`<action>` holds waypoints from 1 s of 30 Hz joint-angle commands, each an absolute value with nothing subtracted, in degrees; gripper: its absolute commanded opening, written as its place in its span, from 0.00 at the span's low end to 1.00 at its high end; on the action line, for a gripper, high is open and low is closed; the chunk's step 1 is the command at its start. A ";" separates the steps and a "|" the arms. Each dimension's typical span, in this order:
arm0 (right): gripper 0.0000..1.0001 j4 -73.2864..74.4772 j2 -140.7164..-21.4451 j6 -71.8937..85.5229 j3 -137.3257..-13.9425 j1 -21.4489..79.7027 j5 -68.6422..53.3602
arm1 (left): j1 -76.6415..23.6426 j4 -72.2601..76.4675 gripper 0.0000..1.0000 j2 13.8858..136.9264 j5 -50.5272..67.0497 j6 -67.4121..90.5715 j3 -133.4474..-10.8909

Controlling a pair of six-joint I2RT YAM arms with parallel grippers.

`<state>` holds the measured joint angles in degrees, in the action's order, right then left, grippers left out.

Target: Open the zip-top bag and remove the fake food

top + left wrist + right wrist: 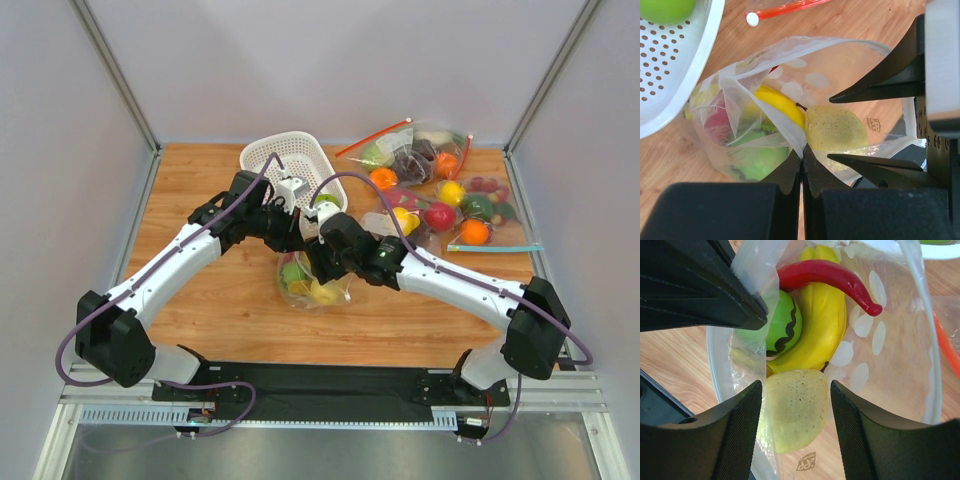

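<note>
A white basket [262,158] near the table's [200,310] far edge holds an apple [665,7]. Mid-table, the left gripper [801,159] pinches the dotted bag's [805,65] rim. The right gripper [796,390], spread wide, straddles a yellowish fruit [795,415] inside, beside a banana [825,325], small watermelon [785,325] and chili [830,277].

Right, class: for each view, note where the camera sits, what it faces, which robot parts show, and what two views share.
Top external: above and behind the left arm and right arm, looking down at the table; both show whole.
Left wrist: on the left arm, facing the zip-top bag; left gripper shut on its edge.
Right wrist: on the right arm, looking into the bag; right gripper open, flanking the yellowish fruit.
Shared: both wrist views show the banana and that fruit.
</note>
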<state>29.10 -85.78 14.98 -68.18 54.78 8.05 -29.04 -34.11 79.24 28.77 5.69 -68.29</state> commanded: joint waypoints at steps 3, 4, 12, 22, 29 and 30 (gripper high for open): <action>0.61 29.62 -84.02 17.75 -66.71 56.34 8.61 | -28.65 -33.40 0.00 77.52 29.97 5.36 -68.73; 0.61 29.53 -83.94 18.01 -66.19 56.60 8.44 | -28.65 -33.40 0.00 77.52 29.97 5.45 -68.73; 0.69 28.48 -82.62 21.97 -63.37 58.36 6.25 | -28.65 -33.14 0.00 77.43 29.97 5.80 -68.56; 0.91 22.51 -82.09 24.08 -58.01 58.98 5.27 | -28.65 -33.05 0.00 77.52 30.23 5.98 -68.47; 0.92 16.89 -82.88 23.91 -55.20 59.06 6.68 | -28.74 -32.96 0.00 77.96 30.32 5.89 -68.38; 0.93 16.18 -82.97 23.82 -54.50 59.06 6.77 | -28.74 -32.96 0.00 78.13 30.58 5.89 -68.38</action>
<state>20.43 -83.11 23.18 -56.03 58.63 5.85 -29.06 -34.94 79.24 29.78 5.85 -68.27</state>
